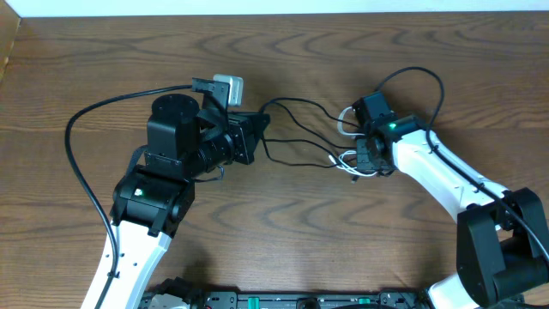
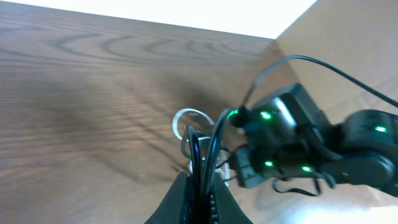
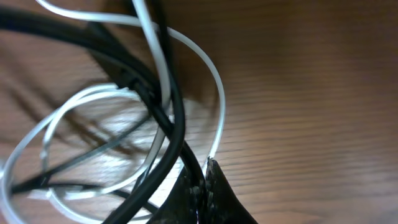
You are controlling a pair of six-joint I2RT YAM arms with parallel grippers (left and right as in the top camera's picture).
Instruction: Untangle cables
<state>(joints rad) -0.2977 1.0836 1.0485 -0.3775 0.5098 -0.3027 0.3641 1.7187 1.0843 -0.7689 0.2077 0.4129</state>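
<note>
On the worktop (image 1: 283, 240), the left claw (image 1: 256, 130) and right claw (image 1: 364, 161) are both clamped on the cables (image 1: 292, 100); black strands stretch between; white loops (image 3: 221, 112) are knotted; much untangling left.

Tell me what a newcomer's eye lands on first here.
First, the thin black cables, strung in slack arcs over the middle of the wooden table. They run from the left jaws to the right jaws, and both are shut on them. Next, the white cable, looped on the wood right by the right jaws, with black strands crossing over it.
</note>
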